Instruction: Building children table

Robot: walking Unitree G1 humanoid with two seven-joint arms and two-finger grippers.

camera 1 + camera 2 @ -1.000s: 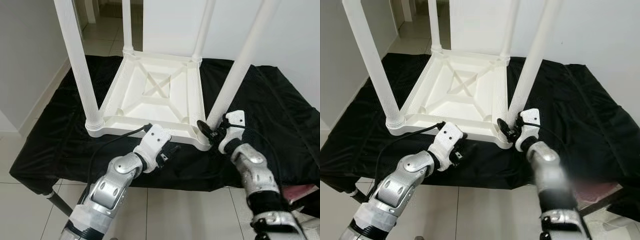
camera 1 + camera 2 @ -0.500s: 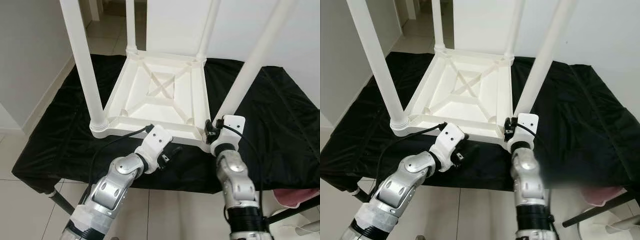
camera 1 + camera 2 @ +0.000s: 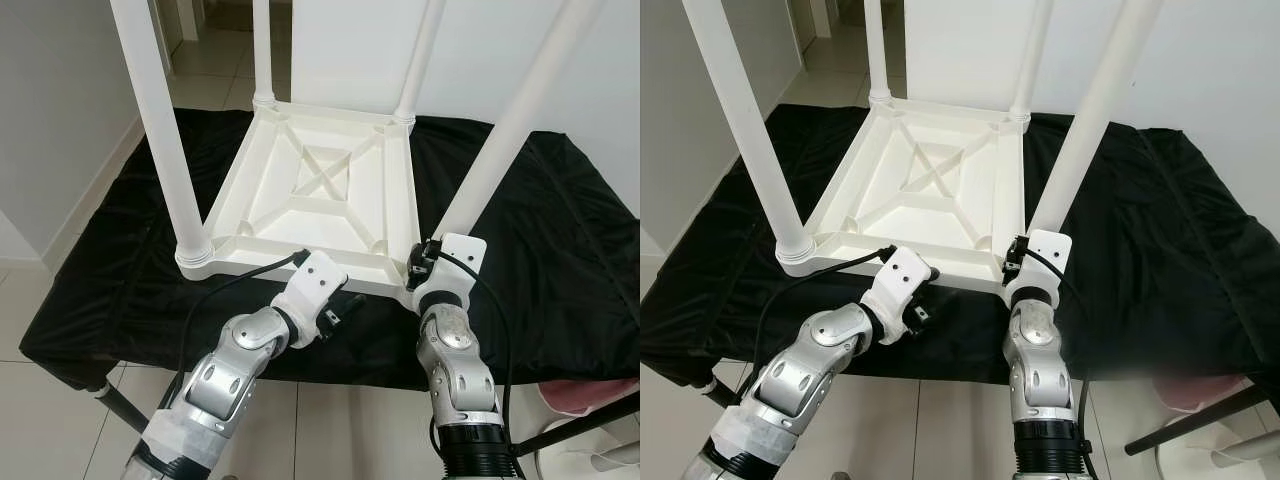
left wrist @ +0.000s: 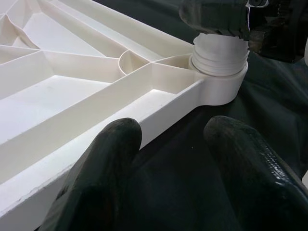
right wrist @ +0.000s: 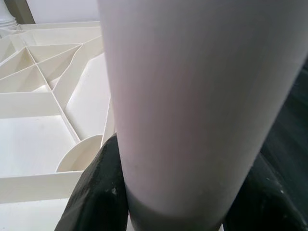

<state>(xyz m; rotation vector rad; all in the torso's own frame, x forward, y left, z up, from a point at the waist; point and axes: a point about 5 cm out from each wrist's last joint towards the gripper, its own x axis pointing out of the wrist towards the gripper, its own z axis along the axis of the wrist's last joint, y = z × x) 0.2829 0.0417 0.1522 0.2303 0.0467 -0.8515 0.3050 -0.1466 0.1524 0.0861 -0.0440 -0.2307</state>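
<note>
The right gripper (image 5: 168, 202) clasps the upright table leg (image 3: 500, 150) at its base; the left gripper (image 4: 178, 159) rests open beside the tabletop (image 3: 310, 190) edge

Children's table (image 3: 320, 195): plain white plastic, ribs and all four legs the same white.
Near right leg (image 3: 505, 140): white, with no markings.
Bench cloth (image 3: 560, 250): solid black, creased, faintly glossy.
Left end effector (image 4: 173, 178): black fingers on a white wrist block, silver arm behind.
Right end effector (image 3: 421, 262): black fingers, white housing, silver arm.
Floor (image 3: 30, 300): pale cream tiles with thin grey joints.
Walls (image 3: 60, 100): white.
</note>
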